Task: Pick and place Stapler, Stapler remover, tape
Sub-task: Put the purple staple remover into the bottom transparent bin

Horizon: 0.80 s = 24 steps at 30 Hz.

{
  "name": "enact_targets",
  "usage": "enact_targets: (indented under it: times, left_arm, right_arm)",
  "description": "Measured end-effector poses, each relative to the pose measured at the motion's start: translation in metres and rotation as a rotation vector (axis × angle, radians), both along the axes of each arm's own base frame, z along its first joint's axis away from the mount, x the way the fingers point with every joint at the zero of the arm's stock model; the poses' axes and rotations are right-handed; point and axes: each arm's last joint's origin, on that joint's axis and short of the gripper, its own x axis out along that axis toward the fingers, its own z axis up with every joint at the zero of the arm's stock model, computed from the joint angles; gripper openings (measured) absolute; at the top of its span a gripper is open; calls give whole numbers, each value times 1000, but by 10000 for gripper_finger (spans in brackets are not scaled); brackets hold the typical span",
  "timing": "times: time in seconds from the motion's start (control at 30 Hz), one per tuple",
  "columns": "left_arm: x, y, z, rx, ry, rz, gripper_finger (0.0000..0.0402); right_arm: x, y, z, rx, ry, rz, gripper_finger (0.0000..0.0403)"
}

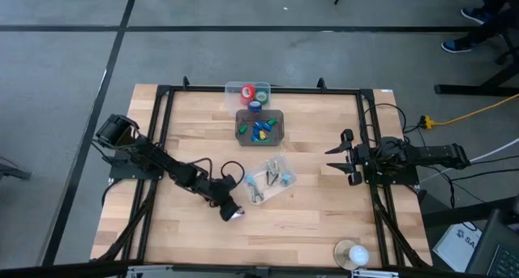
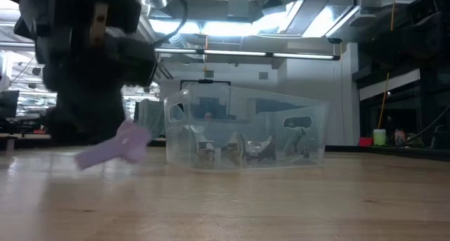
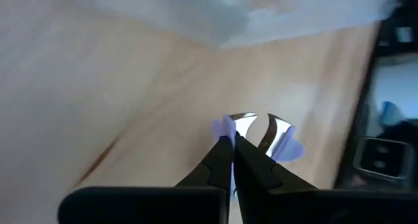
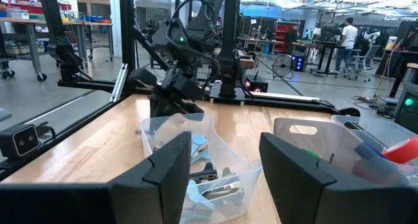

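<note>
A lilac staple remover is clamped in the left tool. The right tool is held apart, idle. With only an edge pinched, the remover may be twisted loose.

Lighting is even and overhead. In the high view the pale wooden table is evenly lit, with only faint shadows.

In the low view, bright ceiling strip lights above the clear plastic bin glare. The dark arm mass beside the bin is blurred, as is the pale lilac object under it.

Left wrist view: strongly blurred; the shiny metal piece shows a bright reflection.

Right wrist view: the near dark fingers are crisp, and the background is sharp and bright.
</note>
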Motion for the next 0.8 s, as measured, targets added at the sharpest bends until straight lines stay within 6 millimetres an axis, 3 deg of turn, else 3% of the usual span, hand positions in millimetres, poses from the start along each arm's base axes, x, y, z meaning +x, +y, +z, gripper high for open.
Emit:
enact_targets:
  times: [0.4,0.8]
  left_arm:
    - [20,-4,28,64,-401,-134,4]
    - [39,29,52,204,-711,-173,4]
  right_arm:
    - [0,0,0,0,0,0,187]
    - [0,0,0,0,0,0,188]
